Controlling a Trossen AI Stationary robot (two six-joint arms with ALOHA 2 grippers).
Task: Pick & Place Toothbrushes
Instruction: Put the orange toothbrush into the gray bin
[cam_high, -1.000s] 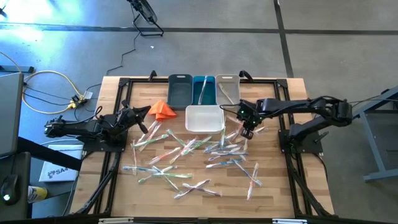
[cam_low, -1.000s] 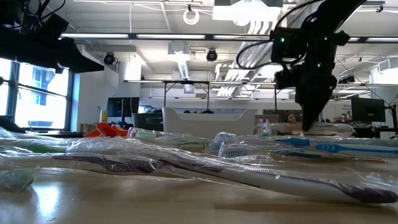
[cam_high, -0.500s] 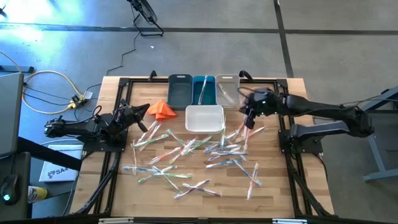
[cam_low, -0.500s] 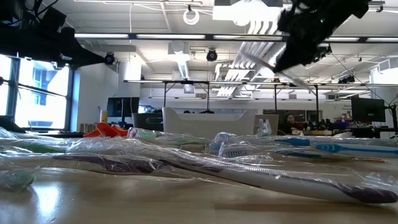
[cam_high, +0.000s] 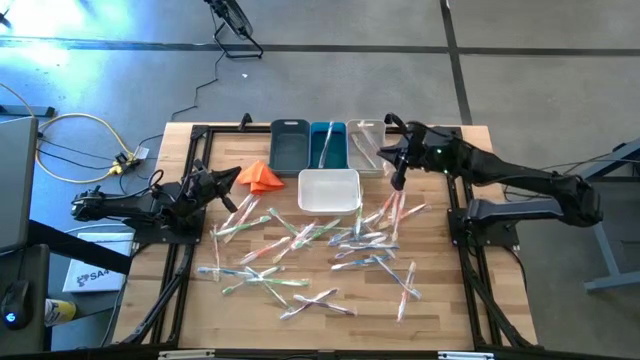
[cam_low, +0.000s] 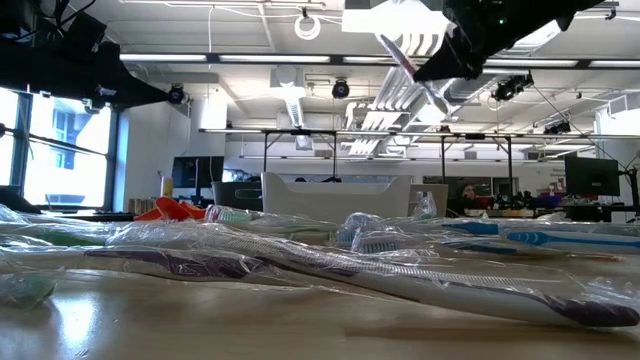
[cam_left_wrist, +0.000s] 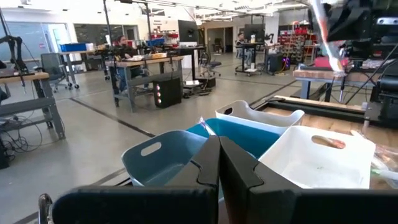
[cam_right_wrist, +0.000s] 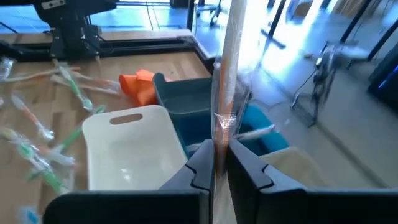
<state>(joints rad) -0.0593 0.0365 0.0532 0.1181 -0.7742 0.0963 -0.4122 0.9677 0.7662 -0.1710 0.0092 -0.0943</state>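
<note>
Toothbrush: your right gripper pinches it, above the clear bin.
Left gripper: fingers closed, empty, near your orange cloth.

Wooden table: toothbrushes, bins, cloth

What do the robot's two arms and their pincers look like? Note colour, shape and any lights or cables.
Both arms are dark, almost black, built of jointed segments on black bases. The right arm shows a small green light near its wrist. Each pincer has two flat, dark, angular fingers, matching on the right pincer. The left arm looks the same, with thin black cabling.
</note>
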